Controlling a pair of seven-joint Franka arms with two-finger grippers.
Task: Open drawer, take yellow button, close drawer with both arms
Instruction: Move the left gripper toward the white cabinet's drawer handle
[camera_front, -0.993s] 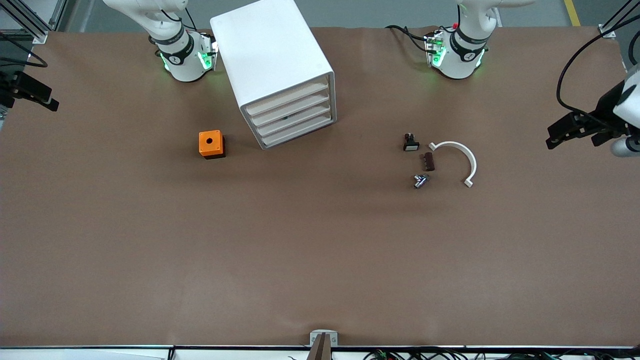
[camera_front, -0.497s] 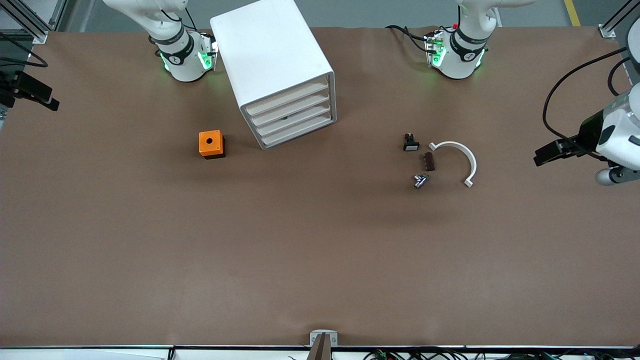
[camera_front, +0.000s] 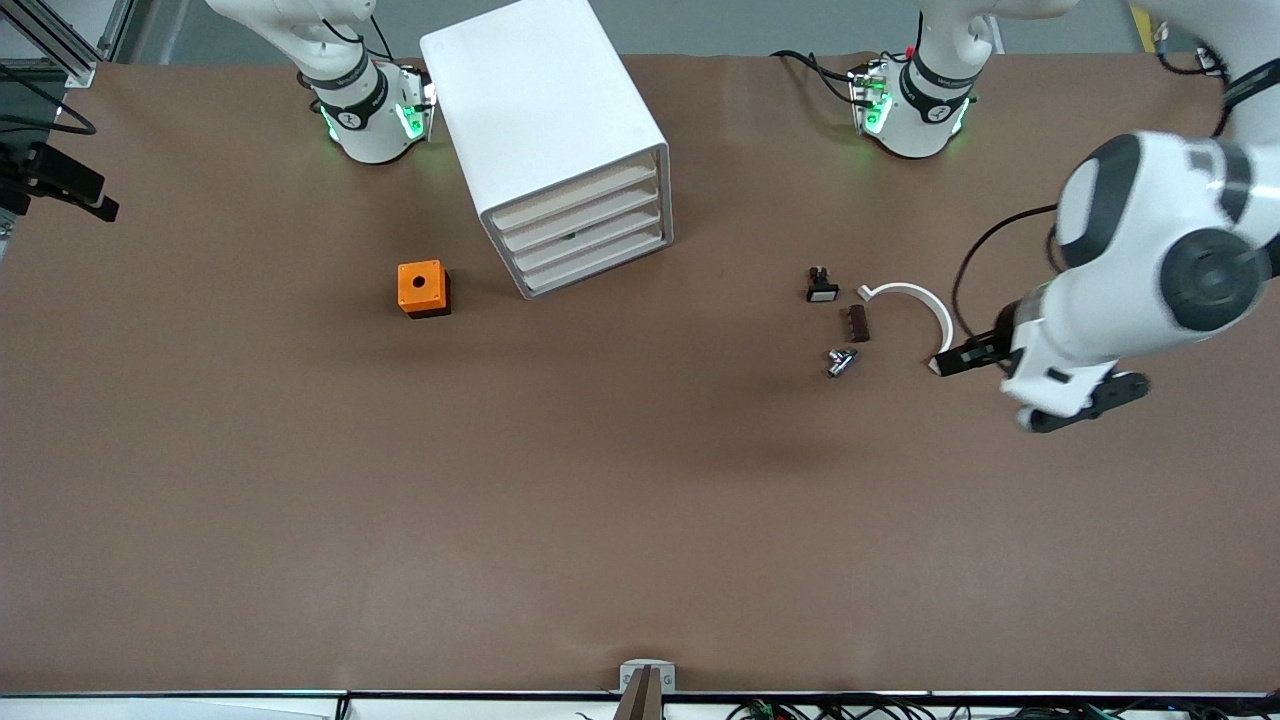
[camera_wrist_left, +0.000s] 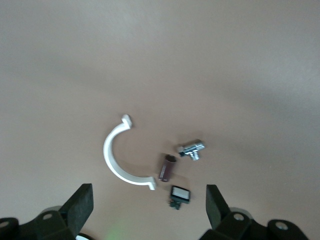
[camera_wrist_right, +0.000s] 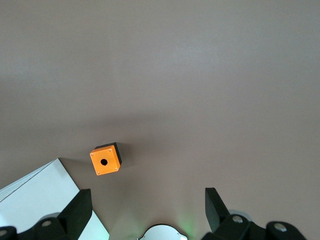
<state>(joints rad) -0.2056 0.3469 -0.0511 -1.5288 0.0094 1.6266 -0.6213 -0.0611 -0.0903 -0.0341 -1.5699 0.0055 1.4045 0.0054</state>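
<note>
I cannot tell from these views where the button with the orange cap lies. The white cabinet of four shallow drawers (camera_front: 560, 150) stands on the brown bench (camera_front: 600, 500) between the two arm bases, and every drawer front sits flush. Just beside it, toward the right arm's end and a little nearer the front camera, is an orange object with a black hole in its top (camera_front: 423, 287).

Toward the left arm's end lies a cluster: a small black part with a white face (camera_front: 822, 287), a short dark brown piece (camera_front: 858, 323), a small silver metal fitting (camera_front: 841, 361) and a white plastic half ring (camera_front: 942, 318).

The left tool (camera_front: 962, 357) is over the bench at the half ring's nearer end, its fingers (camera_wrist_left: 82, 202) spread wide and holding nothing. The right tool (camera_wrist_right: 147, 212) waits above the right arm's end of the bench, looking down on the orange object, its fingers (camera_wrist_right: 80, 207) also wide and empty.
</note>
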